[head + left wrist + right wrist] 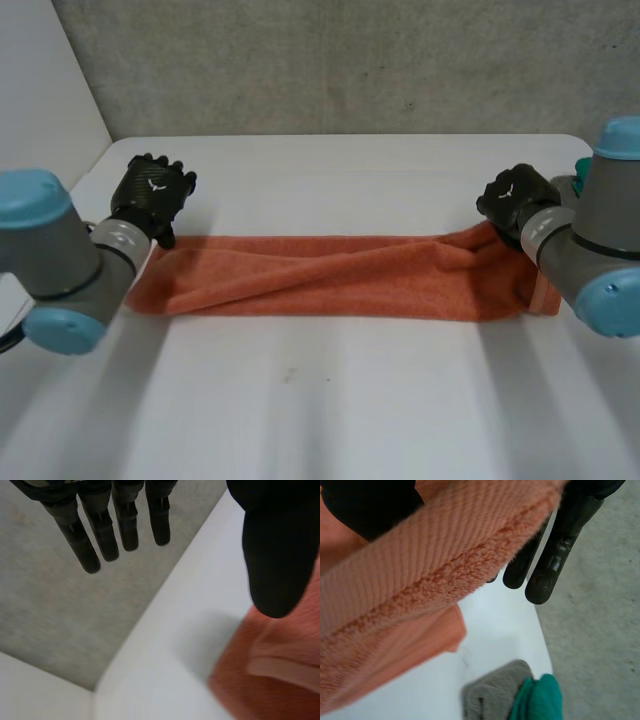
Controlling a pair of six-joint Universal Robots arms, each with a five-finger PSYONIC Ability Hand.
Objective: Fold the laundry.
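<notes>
You have one orange towel (pixel 330 275) lying on the white surface (pixel 330 410), drawn out into a long, narrow, loosely folded band that runs crosswise between the two arms. Your left hand (pixel 152 195) sits at the towel's left end, by its far corner. In the left wrist view its fingers (pixel 100 535) are straight and spread, clear of the thumb, with nothing between them; the thumb hangs over the end of the towel (pixel 270 680), and contact there cannot be confirmed. Your right hand (pixel 515 198) is at the towel's right end, where the cloth rises off the surface up to the hand. In the right wrist view the hemmed edge of the towel (pixel 420 555) passes across the palm between the thumb and the fingers (pixel 555 555), so this hand is gripping the towel by its edge; the rest of that end sags below onto the surface. Past the right hand's fingertips, near the edge of the surface, lie a grey cloth (pixel 492 692) and a green cloth (pixel 540 697), touching each other and apart from the towel.
</notes>
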